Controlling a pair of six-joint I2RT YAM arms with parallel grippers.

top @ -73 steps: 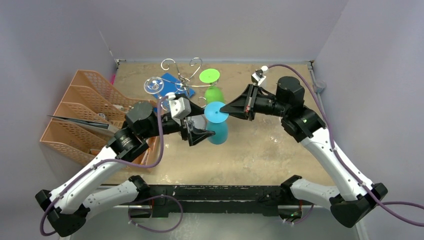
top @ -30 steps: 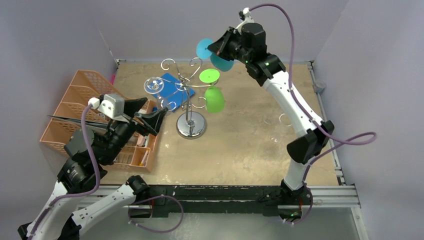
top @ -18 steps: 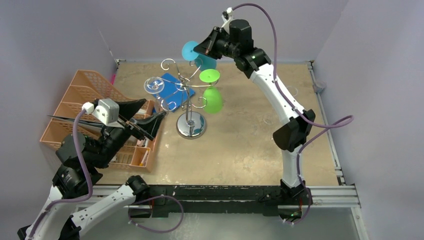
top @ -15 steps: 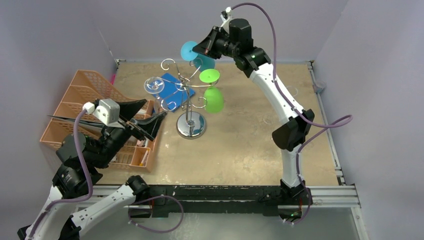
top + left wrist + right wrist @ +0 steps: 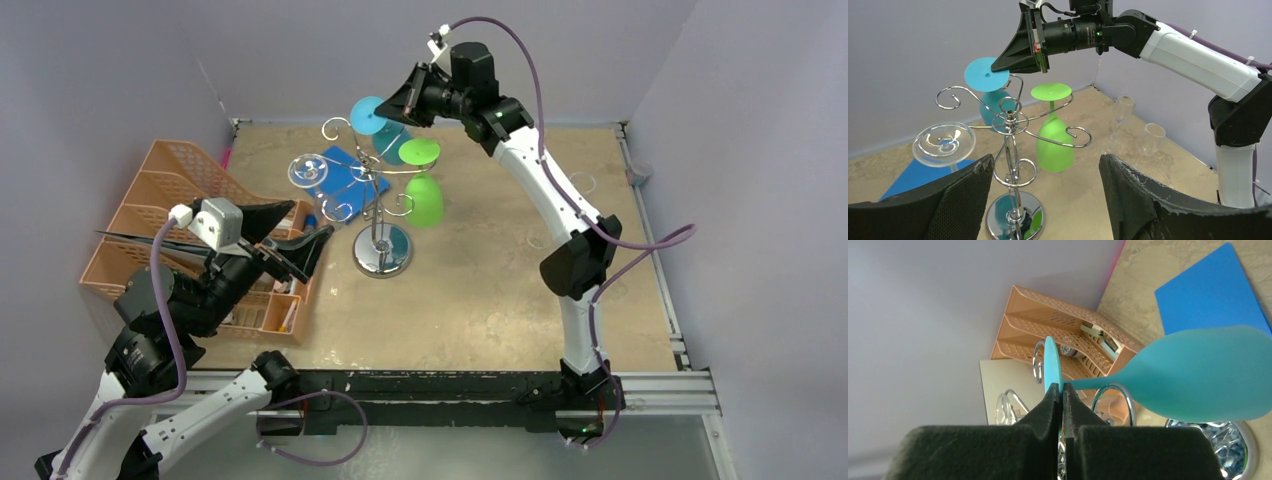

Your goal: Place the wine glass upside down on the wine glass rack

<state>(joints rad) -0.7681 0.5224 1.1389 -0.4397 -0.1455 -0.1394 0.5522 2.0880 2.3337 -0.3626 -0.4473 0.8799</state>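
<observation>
The wine glass rack (image 5: 378, 200) stands at the table's middle, a chrome post on a round shiny base with scroll arms. A green glass (image 5: 427, 198) and a clear glass (image 5: 308, 170) hang on it upside down. My right gripper (image 5: 395, 108) is shut on the foot disc of a teal wine glass (image 5: 368, 113), held upside down at the rack's back arms. In the right wrist view the gripper (image 5: 1062, 388) pinches the disc edge, with the bowl (image 5: 1208, 375) beside a chrome loop (image 5: 1113, 390). My left gripper (image 5: 290, 232) is open and empty, left of the rack (image 5: 1010, 150).
An orange tiered file tray (image 5: 170, 230) stands at the left edge. A blue mat (image 5: 345, 170) lies behind the rack. Clear glasses (image 5: 1123, 107) stand on the table at the right, near the wall. Purple walls close in the back and sides.
My right arm has carried the teal glass back from over the table's middle to the rack's back arms. My left arm drew back left earlier and now holds still.
</observation>
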